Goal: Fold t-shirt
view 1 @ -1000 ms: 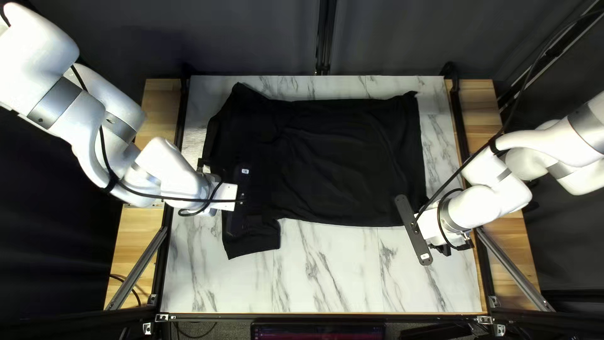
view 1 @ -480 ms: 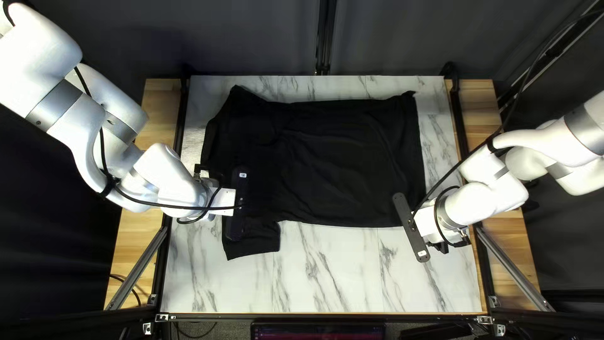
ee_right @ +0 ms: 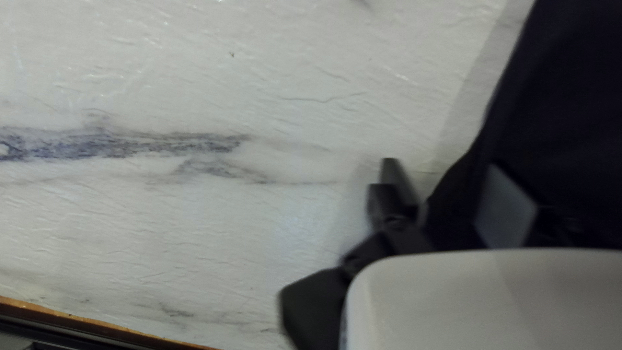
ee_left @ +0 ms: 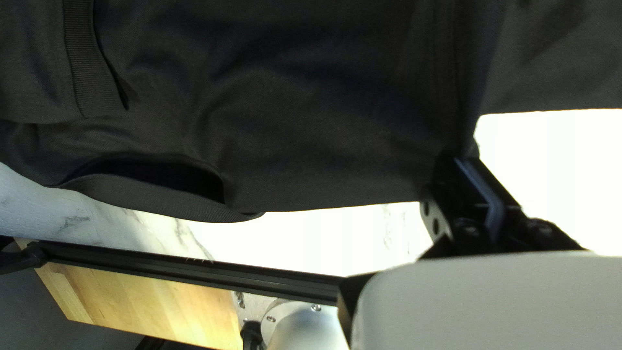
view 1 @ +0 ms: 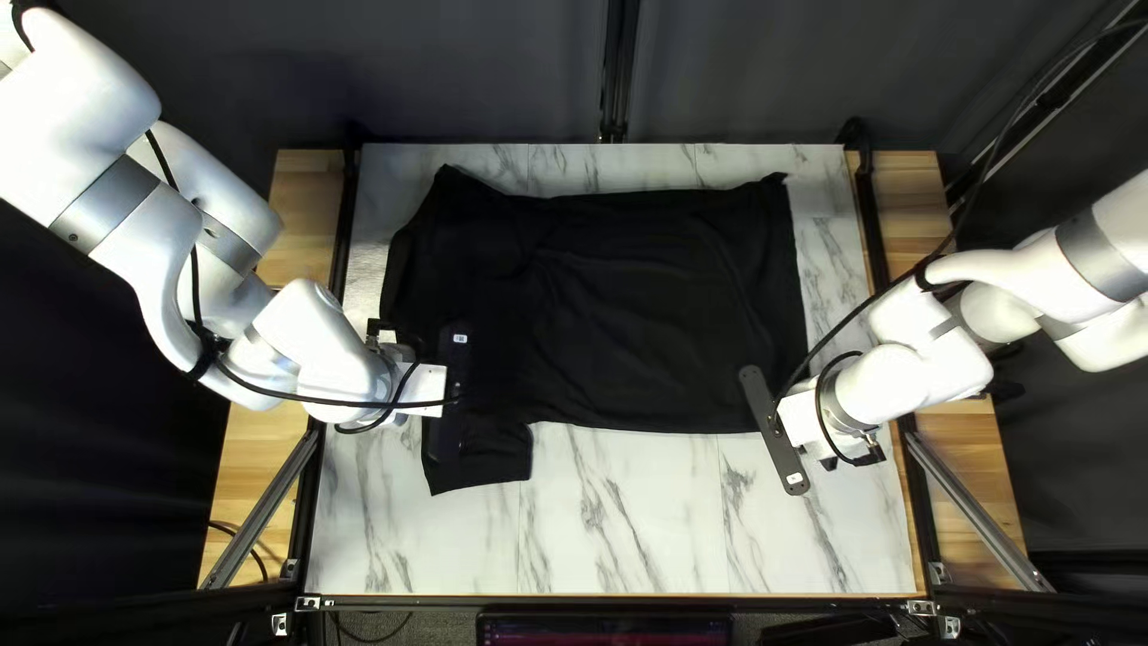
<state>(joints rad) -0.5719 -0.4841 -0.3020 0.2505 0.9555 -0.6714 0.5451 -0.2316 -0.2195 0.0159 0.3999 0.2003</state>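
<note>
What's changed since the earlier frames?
In the top left view, my right end effector moved left and slightly farther; my left end effector slightly left and nearer, the shirt's far-left corner following. No new grasp or release shows; the shirt stays spread out.

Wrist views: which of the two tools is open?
The right arm's tool: its fingers stand apart at the edge of the black t-shirt. The left arm's tool has its fingers together on the cloth.
</note>
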